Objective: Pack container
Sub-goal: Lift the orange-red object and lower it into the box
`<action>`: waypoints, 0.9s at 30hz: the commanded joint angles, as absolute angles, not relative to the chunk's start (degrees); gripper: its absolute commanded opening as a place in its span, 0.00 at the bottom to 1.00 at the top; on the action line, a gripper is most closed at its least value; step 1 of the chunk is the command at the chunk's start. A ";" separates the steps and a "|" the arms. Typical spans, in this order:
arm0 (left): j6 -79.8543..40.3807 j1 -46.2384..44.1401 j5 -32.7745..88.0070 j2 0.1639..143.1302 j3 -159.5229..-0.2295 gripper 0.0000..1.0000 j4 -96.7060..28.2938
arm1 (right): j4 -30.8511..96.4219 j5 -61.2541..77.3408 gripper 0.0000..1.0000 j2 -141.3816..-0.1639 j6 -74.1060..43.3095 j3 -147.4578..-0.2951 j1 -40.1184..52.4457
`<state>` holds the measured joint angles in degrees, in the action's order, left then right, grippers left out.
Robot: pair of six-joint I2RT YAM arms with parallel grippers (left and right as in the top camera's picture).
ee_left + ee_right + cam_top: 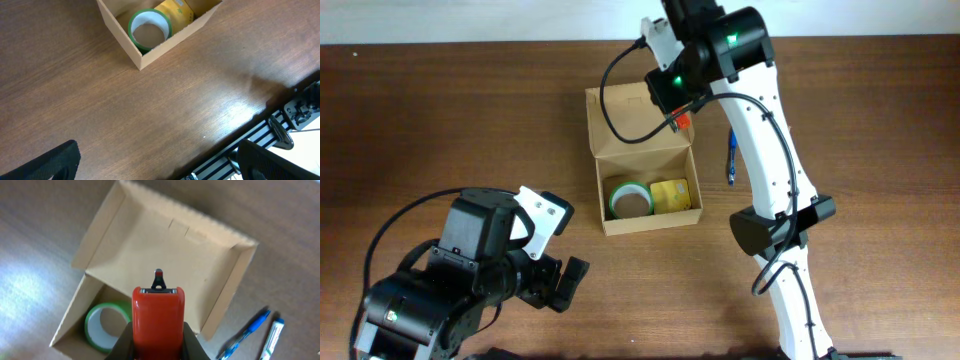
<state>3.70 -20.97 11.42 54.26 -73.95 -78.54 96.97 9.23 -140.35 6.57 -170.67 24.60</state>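
Right hand [158,341] tight around red object [158,311]

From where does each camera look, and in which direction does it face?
Overhead: above the table, looking straight down at the container; left arm and right arm show.
Left wrist: low over the table, looking obliquely toward the container; its open left end effector shows.
Right wrist: directly above the container, looking down; the right end effector holding a red tool shows.
Shared by both wrists: the green tape roll.
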 commanded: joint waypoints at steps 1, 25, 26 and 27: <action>4.82 -20.84 12.25 53.91 -74.15 1.00 -78.52 | 97.32 9.93 0.04 -136.03 7.46 -166.23 24.47; 4.84 -20.84 12.25 53.91 -74.15 1.00 -78.52 | 90.85 8.40 0.04 -115.02 14.83 -136.03 27.38; 4.84 -20.84 12.25 53.91 -74.15 0.99 -78.52 | 90.02 8.34 0.04 -113.73 15.05 -134.10 27.38; 4.84 -20.84 12.25 53.91 -74.15 1.00 -78.52 | 89.23 8.38 0.04 -112.31 16.36 -132.03 27.38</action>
